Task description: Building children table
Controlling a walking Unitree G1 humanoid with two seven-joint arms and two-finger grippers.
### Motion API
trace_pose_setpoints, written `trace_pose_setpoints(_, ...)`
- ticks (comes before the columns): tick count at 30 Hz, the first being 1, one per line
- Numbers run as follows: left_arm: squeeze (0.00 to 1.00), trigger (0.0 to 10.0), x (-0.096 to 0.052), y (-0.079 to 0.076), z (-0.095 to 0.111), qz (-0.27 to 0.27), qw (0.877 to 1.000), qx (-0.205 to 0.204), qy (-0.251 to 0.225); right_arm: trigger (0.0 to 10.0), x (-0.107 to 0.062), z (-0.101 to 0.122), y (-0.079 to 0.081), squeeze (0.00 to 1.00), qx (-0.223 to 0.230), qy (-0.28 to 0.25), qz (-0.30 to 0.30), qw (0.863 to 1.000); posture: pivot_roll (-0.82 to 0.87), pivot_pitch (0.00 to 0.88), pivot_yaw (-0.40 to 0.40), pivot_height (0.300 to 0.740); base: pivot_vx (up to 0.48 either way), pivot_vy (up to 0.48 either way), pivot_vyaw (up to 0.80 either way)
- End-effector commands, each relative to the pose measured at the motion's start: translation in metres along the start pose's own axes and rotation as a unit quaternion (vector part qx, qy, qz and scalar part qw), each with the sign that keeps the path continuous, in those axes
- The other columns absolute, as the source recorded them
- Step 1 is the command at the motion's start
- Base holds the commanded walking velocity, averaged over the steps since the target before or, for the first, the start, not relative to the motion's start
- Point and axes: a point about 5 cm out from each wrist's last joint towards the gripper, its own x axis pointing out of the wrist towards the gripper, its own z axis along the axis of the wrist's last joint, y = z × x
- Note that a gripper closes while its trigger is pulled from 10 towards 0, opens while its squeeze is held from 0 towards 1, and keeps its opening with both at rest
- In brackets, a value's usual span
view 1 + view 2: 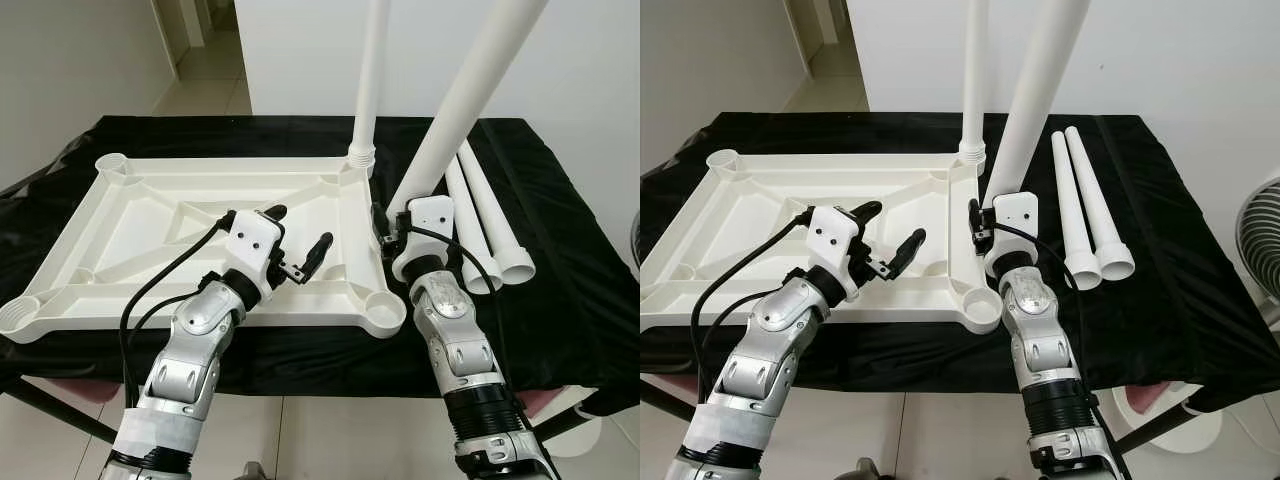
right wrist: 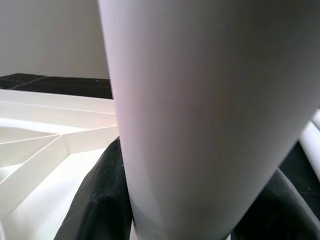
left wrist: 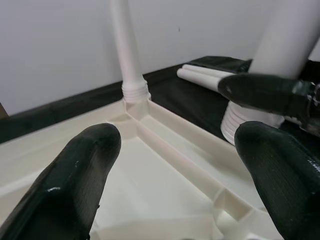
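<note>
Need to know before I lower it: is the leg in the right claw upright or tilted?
Tilted. The held leg leans to the robot's right as it rises from the right claw, while the installed leg in the tabletop's far corner stands straight.

Tabletop panel, upside down: white moulded plastic, smooth, slight sheen on ribs. Screwed-in leg and held leg: same white plastic, smooth, satin; ridged threads at base collar. Two spare legs: white plastic, smooth. Table cover: black cloth, matt, softly creased. Left gripper fingers: black, rubbery look, fine-grained, faint gloss. Right gripper housing: white plastic, matt. Forearms: silver metal look, brushed sheen. Floor: pale tiles, glossy.
</note>
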Motion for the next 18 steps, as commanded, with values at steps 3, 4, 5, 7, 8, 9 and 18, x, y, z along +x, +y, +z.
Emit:
trace_pose_setpoints(3, 0.00, 10.0, -0.004, -0.012, -0.008, -0.044, 0.999, -0.001, 0.013, 10.0, -0.003, 0.003, 0.006, 0.00, 0.002, -0.014, 0.017, 1.000, 0.11, 0.035, 0.008, 0.740, 0.000, 0.000, 0.00)
trace_pose_setpoints(4, 0.00, 10.0, -0.004, -0.012, -0.008, -0.044, 0.999, -0.001, 0.013, 10.0, -0.003, 0.003, 0.006, 0.00, 0.002, -0.014, 0.017, 1.000, 0.11, 0.035, 0.008, 0.740, 0.000, 0.000, 0.00)
trace_pose_setpoints(5, 0.00, 10.0, -0.005, -0.012, -0.009, -0.052, 0.999, -0.003, 0.015, 10.0, -0.003, 0.003, 0.007, 0.00, 0.003, -0.014, 0.018, 1.000, 0.12, 0.036, 0.006, 0.740, 0.000, 0.000, 0.00)
trace_pose_setpoints(7, 0.00, 10.0, -0.005, -0.013, -0.008, -0.065, 0.998, -0.005, 0.013, 10.0, -0.004, 0.003, 0.008, 0.00, 0.007, -0.014, 0.018, 1.000, 0.13, 0.038, 0.001, 0.740, 0.000, 0.000, 0.00)
trace_pose_setpoints(8, 0.00, 10.0, -0.005, -0.013, -0.008, -0.065, 0.998, -0.005, 0.013, 10.0, -0.004, 0.003, 0.008, 0.00, 0.007, -0.014, 0.018, 1.000, 0.13, 0.038, 0.001, 0.740, 0.000, 0.000, 0.00)
trace_pose_setpoints(9, 0.00, 10.0, -0.006, -0.014, -0.007, -0.076, 0.997, -0.007, 0.011, 10.0, -0.004, 0.003, 0.009, 0.00, 0.010, -0.014, 0.018, 1.000, 0.13, 0.038, 0.000, 0.740, 0.000, 0.000, 0.00)
trace_pose_setpoints(18, 0.00, 10.0, -0.012, -0.024, -0.007, -0.139, 0.990, 0.005, 0.014, 10.0, -0.006, 0.005, 0.013, 0.00, 0.008, -0.016, 0.028, 0.999, 0.13, 0.041, -0.008, 0.740, 0.000, 0.000, 0.00)
